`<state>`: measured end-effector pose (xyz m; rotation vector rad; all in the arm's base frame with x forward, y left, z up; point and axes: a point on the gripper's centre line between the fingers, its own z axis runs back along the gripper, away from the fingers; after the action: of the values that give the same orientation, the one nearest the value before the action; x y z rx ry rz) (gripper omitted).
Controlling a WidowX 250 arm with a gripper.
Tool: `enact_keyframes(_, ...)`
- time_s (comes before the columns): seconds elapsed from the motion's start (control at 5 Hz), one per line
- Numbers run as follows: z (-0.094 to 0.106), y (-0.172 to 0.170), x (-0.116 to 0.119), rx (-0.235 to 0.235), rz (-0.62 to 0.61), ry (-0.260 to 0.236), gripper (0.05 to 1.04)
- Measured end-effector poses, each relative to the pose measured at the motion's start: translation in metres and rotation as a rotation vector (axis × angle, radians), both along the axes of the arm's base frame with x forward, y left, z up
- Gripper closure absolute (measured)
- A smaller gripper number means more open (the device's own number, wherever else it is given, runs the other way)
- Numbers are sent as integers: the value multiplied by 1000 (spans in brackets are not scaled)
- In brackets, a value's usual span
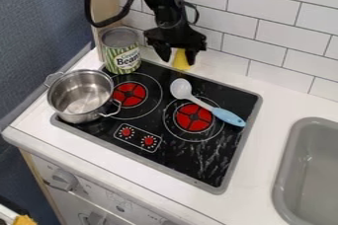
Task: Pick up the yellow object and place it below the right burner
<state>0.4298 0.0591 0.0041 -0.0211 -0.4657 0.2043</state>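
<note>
The gripper (177, 57) hangs near the wall, over the back edge of the stove, right of the can. It is open, its fingers apart on either side of the yellow object (181, 60). The upper part of the yellow object is hidden by the gripper, and its exact shape cannot be made out. The right burner (193, 117) is a red disc on the black stovetop (204, 162), with a spoon lying across its upper right side.
A metal pot (80, 96) stands on the stove's left side, a green-labelled can (121, 51) behind it. The white spoon with blue handle (228, 116) slants across the right half. A grey sink (314, 169) lies at the right.
</note>
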Motion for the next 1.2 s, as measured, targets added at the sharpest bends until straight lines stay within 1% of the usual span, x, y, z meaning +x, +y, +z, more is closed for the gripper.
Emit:
enact_keyframes(0.2, 1, -2, 2, 9, 3, -8, 620)
enact_keyframes(0.4, 1, -2, 2, 5, 6, -7, 625)
enact_keyframes(0.6, -1, -3, -1, 11, 12, 13, 625)
enact_keyframes(0.8, 12, -7, -3, 73, 20, 25, 625)
enact_keyframes(1.0, 47, -8, -8, 97, 34, -33, 625)
enact_keyframes(1.2, 63, -12, -24, 84, 30, -58, 625)
